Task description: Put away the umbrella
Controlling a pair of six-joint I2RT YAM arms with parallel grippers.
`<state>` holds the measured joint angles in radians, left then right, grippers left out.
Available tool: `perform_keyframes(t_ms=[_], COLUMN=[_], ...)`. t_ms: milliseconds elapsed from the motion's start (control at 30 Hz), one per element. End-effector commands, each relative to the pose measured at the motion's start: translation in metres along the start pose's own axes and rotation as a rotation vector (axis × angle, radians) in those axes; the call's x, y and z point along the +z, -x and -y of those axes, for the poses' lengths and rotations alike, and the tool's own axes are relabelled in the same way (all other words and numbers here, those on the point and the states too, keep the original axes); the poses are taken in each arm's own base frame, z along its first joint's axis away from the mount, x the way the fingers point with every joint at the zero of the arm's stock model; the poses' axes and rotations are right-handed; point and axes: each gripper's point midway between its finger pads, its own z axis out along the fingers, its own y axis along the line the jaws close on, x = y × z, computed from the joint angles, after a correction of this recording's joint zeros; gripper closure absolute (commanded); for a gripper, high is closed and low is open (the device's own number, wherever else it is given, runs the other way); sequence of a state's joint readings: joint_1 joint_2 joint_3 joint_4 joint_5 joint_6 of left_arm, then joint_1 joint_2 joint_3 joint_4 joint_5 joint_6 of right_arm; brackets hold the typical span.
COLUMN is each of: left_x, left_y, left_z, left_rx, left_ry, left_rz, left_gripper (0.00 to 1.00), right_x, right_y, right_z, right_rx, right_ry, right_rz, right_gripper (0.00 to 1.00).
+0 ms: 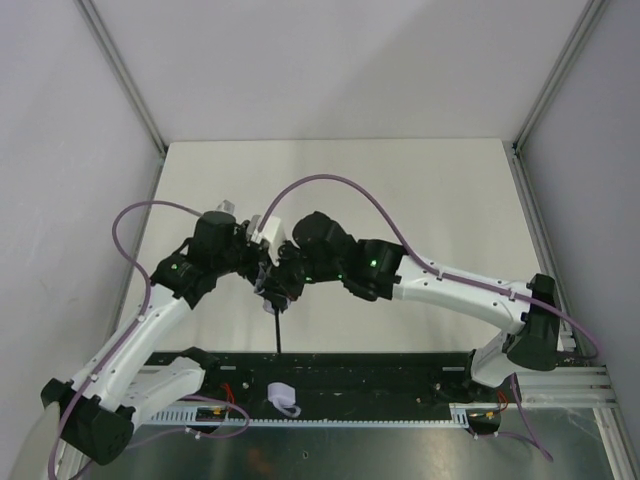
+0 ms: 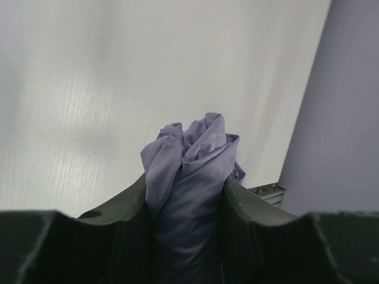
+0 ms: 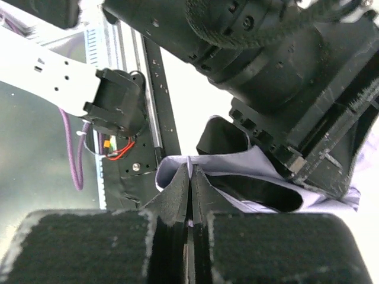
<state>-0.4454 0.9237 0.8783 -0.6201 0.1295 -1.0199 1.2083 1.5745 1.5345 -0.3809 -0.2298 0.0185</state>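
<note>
Left gripper [image 2: 185, 192] clamps the bunched canopy of the umbrella [image 2: 195, 148] from both sides, lavender cloth bulging above its fingers. Right gripper [image 3: 190, 177] is pressed together on a thin fold of the same cloth (only a sliver shows between the pads). From above, both meet over the middle of the table [image 1: 400, 190], the umbrella between them. Its black shaft [image 1: 277, 330] runs toward the near edge, probably reaching the handle [image 1: 284, 398] on the dark rail [image 1: 400, 375].
</note>
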Motion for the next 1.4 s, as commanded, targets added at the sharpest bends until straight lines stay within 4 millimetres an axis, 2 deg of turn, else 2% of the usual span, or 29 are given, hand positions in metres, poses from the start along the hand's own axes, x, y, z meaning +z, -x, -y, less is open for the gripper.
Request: perform_keyframes(t_ms=[0,133,267,467,567,667,767,933,1100,1200,1267,1367], left_x=[-0.002,-0.007,-0.004,0.029,0.045,0.060,0.078,0.104,0.119,0.126,0.134,0.140], left_y=[0.021,0.020,0.015,-0.002,-0.002,-0.003,-0.006,-0.017,-0.024,-0.026,-0.026,-0.030], left_z=[0.017,0.019,0.002,-0.041,-0.061,-0.074,-0.078,-0.094,-0.103,-0.105,-0.104,-0.113], left_rx=[0.016,0.058,0.011,-0.050,-0.065,-0.068,-0.056,-0.043,-0.052,-0.043,-0.028,-0.010], left_ry=[-0.033,-0.043,-0.006,0.150,0.227,0.272,0.269,0.275,0.256,0.241,0.217,0.218], left_rz=[0.102,0.155,0.198,0.191,0.219,0.235,0.230,0.202,0.198,0.196,0.199,0.192], left_gripper=[1.00,1.00,1.00,1.00,1.00,1.00,1.00,1.00,1.00,1.00,1.00,1.00], right_x=[-0.014,-0.028,-0.035,-0.047,-0.053,-0.051,-0.040,-0.017,-0.002,0.000,-0.003,-0.012], right_y=[0.032,0.043,0.030,0.011,0.001,-0.012,-0.033,-0.087,-0.137,-0.162,-0.173,-0.188], right_z=[0.001,0.035,0.081,0.117,0.135,0.148,0.160,0.188,0.216,0.229,0.239,0.255], right_rx=[0.050,0.262,0.427,0.558,0.620,0.652,0.665,0.675,0.664,0.672,0.673,0.712], right_ry=[0.043,0.017,-0.054,-0.051,-0.059,-0.072,-0.103,-0.211,-0.285,-0.331,-0.389,-0.492], right_rz=[0.195,0.326,0.341,0.374,0.397,0.388,0.348,0.226,0.120,0.070,0.048,0.024], right_gripper=[1.00,1.00,1.00,1.00,1.00,1.00,1.00,1.00,1.00,1.00,1.00,1.00])
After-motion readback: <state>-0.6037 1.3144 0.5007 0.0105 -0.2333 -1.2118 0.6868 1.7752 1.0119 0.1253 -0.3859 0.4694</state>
